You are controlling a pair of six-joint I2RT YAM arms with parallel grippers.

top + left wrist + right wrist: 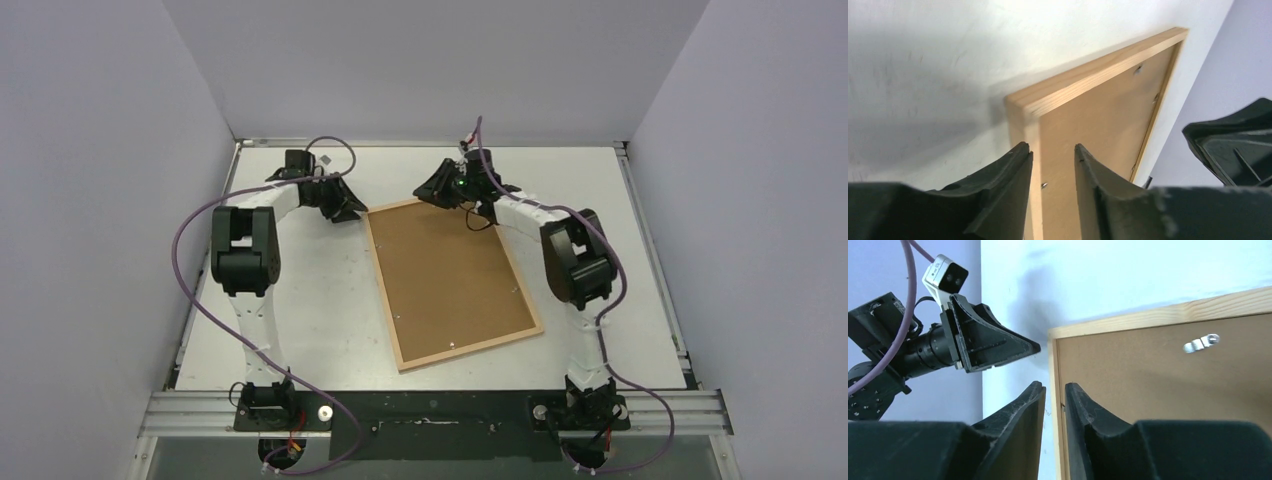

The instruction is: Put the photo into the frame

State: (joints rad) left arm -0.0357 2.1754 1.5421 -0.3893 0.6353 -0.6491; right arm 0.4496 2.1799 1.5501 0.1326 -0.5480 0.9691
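Left fingers (1015,165): parted and holding nothing, at the far left corner of the frame (1098,73). The left rail shows in the gap between them. Whether they touch the wood cannot be told.
Frame: lies flat and back up on the middle of the counter (300,320). Its long sides run away from the arm bases, and the near end is skewed to the right.
Backing (450,275): a brown board seated inside the rails, with small metal clips (1201,343) along its edges.
Right fingers (1033,400): narrowly parted and holding nothing, above the far rail just right of that same corner. They point left toward the left fingers, and in the wrist view a rail lines up with their gap.
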